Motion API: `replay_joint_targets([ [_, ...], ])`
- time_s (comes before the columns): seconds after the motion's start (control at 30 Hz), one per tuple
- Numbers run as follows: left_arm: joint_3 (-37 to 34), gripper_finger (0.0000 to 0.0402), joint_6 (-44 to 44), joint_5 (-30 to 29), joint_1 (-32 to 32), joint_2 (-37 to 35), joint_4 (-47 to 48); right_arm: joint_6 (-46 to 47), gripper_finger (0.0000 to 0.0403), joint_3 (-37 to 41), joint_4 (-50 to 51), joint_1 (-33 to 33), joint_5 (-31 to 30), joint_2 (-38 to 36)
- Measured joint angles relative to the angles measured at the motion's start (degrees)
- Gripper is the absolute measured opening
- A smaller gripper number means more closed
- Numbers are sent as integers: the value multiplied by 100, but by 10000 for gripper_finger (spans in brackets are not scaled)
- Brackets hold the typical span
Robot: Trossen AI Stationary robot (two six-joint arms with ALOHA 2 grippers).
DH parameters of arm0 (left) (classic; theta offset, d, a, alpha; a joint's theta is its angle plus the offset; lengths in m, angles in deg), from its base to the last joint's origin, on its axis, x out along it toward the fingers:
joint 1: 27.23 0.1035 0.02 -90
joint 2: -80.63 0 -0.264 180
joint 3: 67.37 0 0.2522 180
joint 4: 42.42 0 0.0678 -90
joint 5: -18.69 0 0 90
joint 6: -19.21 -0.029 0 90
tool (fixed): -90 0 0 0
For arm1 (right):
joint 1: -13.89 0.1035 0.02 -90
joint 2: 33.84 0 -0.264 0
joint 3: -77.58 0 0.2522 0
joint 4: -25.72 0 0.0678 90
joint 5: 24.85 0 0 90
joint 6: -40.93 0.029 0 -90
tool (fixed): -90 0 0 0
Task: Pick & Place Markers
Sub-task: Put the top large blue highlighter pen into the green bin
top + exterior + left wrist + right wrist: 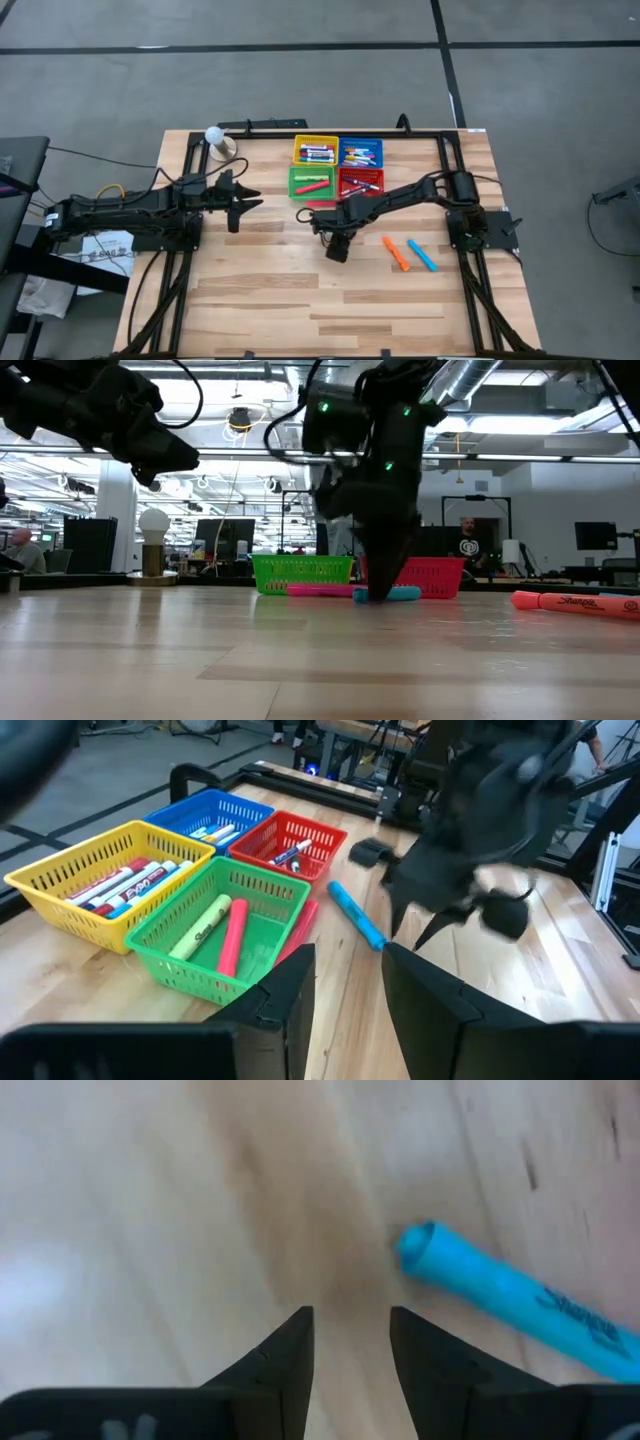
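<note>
**Right gripper risks closing on bare wood beside the blue marker**

The right gripper [350, 1330] points down at the table just in front of the green basket [312, 183] and red basket [361, 182], its jaws parted by a narrow gap with nothing between them. The blue marker [510, 1305] lies flat on the wood just off to one side of the jaws, its near end level with the fingertips but outside the gap. If the jaws close from here, they likely pinch air, or one finger clips the marker's end and sends it rolling toward a pink marker [320, 590] lying close by against the green basket. The narrow gap leaves little margin for sliding over the barrel.

Two more markers, orange [396, 253] and blue [422, 255], lie well apart from the jaws on open table.

The left gripper [345, 985] waits near the baskets, jaws slightly parted and empty; a sweep by either arm could bring the two together.
</note>
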Motion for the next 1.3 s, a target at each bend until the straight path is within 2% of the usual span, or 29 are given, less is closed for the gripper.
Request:
replay_joint_targets([
  [0.2,-1,117,0,-2,0,41,13,-678,123,-4,647,136,235,-559],
  [0.33,-2,117,-8,-2,0,68,4,-1548,123,-13,793,218,47,-825],
  [0.57,-2,117,-28,-2,0,66,-5,-2666,123,-9,772,-116,-221,-480],
  [0.87,-2,117,2,-2,0,70,-7,-3082,123,-7,1192,-604,-71,42],
  [1.3,-2,117,4,-395,2,70,-7,-3169,113,-7,1117,-615,74,96],
])
